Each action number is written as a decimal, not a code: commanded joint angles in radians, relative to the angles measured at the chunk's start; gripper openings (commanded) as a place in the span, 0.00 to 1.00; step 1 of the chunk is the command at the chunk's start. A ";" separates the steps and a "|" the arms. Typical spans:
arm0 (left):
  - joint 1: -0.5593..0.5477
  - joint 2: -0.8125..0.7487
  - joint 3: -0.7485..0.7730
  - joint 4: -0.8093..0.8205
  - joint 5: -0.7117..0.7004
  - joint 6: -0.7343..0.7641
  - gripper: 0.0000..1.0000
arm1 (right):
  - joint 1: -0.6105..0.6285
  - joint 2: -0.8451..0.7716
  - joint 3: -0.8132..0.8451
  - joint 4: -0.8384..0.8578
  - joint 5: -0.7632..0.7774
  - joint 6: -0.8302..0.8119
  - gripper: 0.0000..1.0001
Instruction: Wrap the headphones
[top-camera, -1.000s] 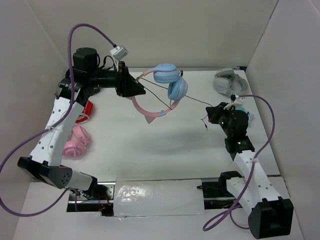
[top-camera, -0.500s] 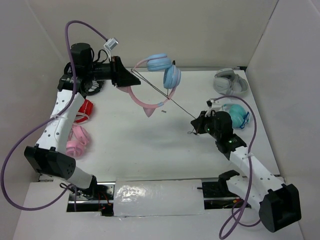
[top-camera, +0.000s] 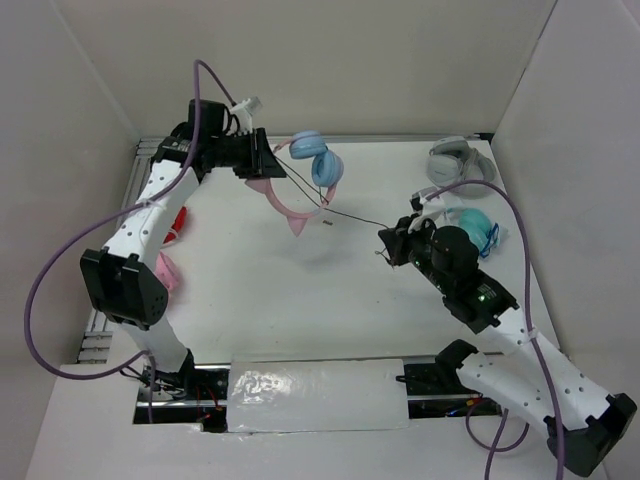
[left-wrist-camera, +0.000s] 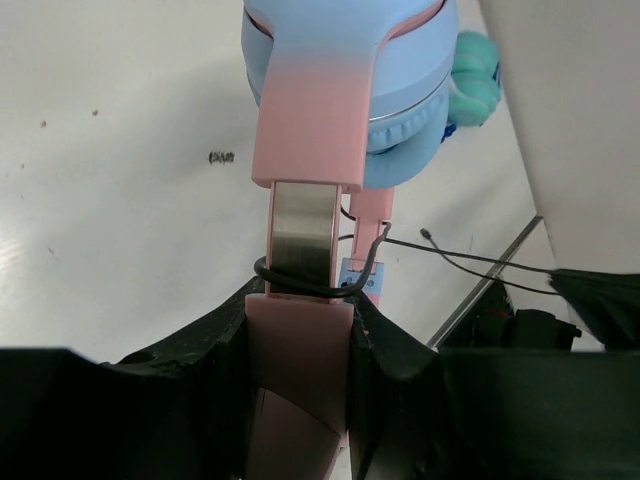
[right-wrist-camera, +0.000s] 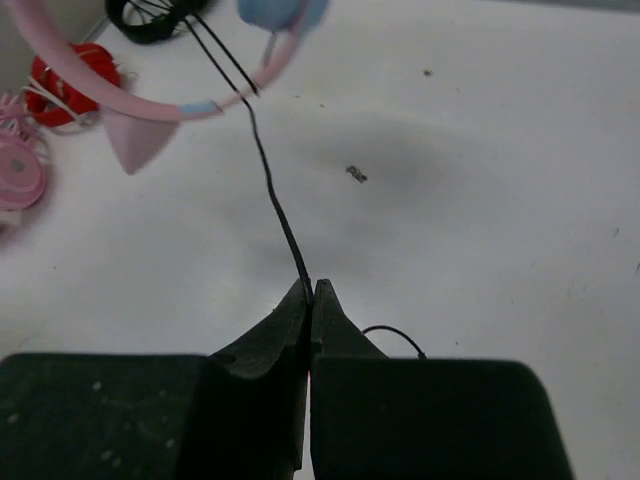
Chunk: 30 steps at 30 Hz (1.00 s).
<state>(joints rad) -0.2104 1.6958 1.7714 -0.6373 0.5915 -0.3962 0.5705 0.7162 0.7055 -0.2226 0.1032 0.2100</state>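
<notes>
Left pincer (top-camera: 262, 166) closed on pink headband of headphones (top-camera: 322, 168), holding them above back middle of worktop, blue ear cups pointing right. Cable (top-camera: 352, 216) looped round metal slider just beyond fingertips, running to right pincer (top-camera: 388, 246), jaws shut on cable, short tail loose. Grey-white headphones (top-camera: 455, 160), teal headphones (top-camera: 472, 228) at right edge; pink headphones (top-camera: 168, 272) at left.

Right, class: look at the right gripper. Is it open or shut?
Shut. In the right wrist view the right gripper has its tips together, pinching the thin dark cable that runs up to the headphones.
</notes>
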 joint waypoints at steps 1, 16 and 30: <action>-0.013 0.002 0.052 0.033 -0.157 0.042 0.00 | 0.049 -0.011 0.123 -0.037 0.043 -0.119 0.00; -0.362 0.154 0.112 -0.148 -0.225 0.273 0.00 | 0.160 0.134 0.302 0.109 0.073 -0.741 0.01; -0.485 0.113 -0.006 -0.078 0.000 0.304 0.00 | 0.169 0.192 0.334 0.258 0.199 -0.784 0.28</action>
<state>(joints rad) -0.6796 1.8503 1.7954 -0.7498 0.4976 -0.1295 0.7280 0.9241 0.9569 -0.1268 0.2577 -0.5518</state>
